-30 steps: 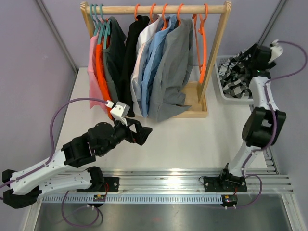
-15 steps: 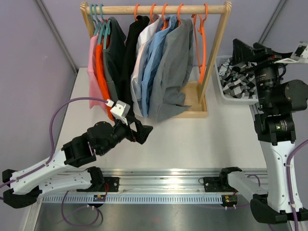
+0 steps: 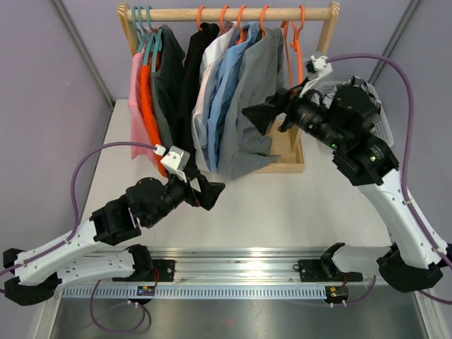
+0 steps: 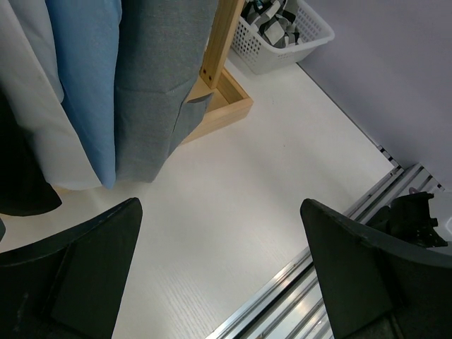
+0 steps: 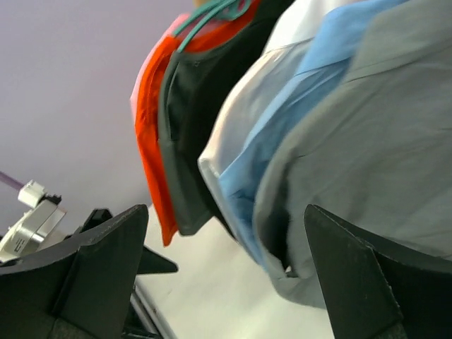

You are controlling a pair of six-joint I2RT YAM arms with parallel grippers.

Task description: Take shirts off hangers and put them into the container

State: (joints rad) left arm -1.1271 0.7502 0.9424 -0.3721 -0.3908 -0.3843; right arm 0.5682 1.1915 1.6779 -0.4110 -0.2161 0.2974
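Several shirts hang on the wooden rack (image 3: 226, 13): a grey shirt (image 3: 254, 106) at the right end, then light blue (image 3: 224, 92), white, black, dark grey, orange and pink. An empty orange hanger (image 3: 296, 63) dangles beside the grey shirt. My right gripper (image 3: 263, 116) is open, level with the grey shirt's right side; in the right wrist view its hem (image 5: 367, 176) hangs ahead of the open gripper (image 5: 226, 212). My left gripper (image 3: 212, 196) is open above the table, below the hems, with nothing in it (image 4: 220, 208). The container (image 4: 282, 42) holds a plaid shirt (image 4: 272, 14).
The rack's wooden base (image 4: 222, 106) and right post (image 3: 314, 78) stand between the shirts and the basket. Teal hangers (image 3: 145, 21) carry the left-hand shirts. An aluminium rail (image 3: 247, 265) runs along the near table edge.
My right arm has swung left from over the basket, across the rack's post, to the grey shirt. The left arm has barely moved. Both grippers stayed open.
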